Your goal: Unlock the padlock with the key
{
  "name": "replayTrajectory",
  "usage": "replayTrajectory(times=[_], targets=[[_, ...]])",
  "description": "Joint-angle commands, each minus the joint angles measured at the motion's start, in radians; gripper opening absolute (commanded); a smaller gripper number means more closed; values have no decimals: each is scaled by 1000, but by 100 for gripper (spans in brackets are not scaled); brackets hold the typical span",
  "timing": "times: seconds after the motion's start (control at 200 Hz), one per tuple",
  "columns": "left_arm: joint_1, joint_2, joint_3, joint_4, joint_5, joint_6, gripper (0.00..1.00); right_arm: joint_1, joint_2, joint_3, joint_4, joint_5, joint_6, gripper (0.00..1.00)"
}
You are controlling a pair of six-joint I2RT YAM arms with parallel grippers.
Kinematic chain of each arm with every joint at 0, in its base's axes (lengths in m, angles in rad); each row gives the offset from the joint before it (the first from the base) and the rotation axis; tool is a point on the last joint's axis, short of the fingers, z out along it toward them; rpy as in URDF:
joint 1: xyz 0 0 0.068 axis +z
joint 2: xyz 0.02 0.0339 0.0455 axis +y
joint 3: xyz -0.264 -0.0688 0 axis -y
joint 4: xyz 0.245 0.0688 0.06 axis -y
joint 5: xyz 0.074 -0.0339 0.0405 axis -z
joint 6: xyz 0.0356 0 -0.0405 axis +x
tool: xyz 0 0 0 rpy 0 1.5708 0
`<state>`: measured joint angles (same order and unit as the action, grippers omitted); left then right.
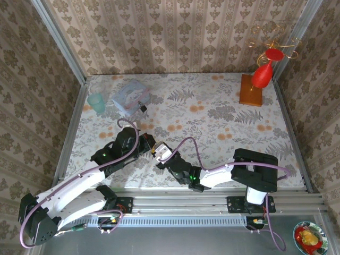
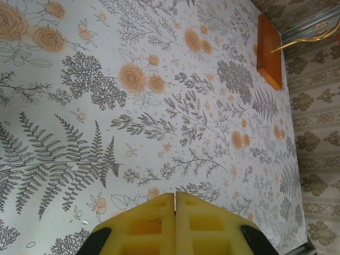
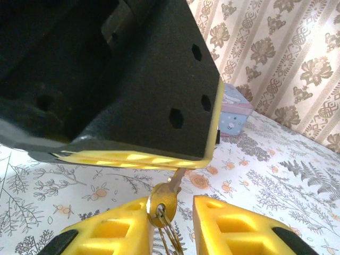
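Right wrist shows a brass, round-headed key [image 3: 162,202] (on wire ring [image 3: 170,236])

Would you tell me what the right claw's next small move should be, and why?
Probably close the right claw on the key's brass head. The head hangs between its fingers, which stand apart, while the left claw, shut, appears to pinch the blade from above. A firm grip would let the left claw release.
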<state>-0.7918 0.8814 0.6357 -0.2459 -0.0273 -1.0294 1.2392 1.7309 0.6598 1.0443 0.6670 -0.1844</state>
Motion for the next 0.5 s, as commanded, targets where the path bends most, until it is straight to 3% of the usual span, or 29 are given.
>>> replayTrajectory(times=[0.0,0.28,0.495], targets=[[-9,-6,25,-17,-13,-15,0,0,10,33,32,45,-3,25],[-24,0,16,-20,-29,-32,0,1,2,51,13,57,32,22],[-26,-24,15,-35,-45,-27,0,0,6,58,-17,81,55,11]])
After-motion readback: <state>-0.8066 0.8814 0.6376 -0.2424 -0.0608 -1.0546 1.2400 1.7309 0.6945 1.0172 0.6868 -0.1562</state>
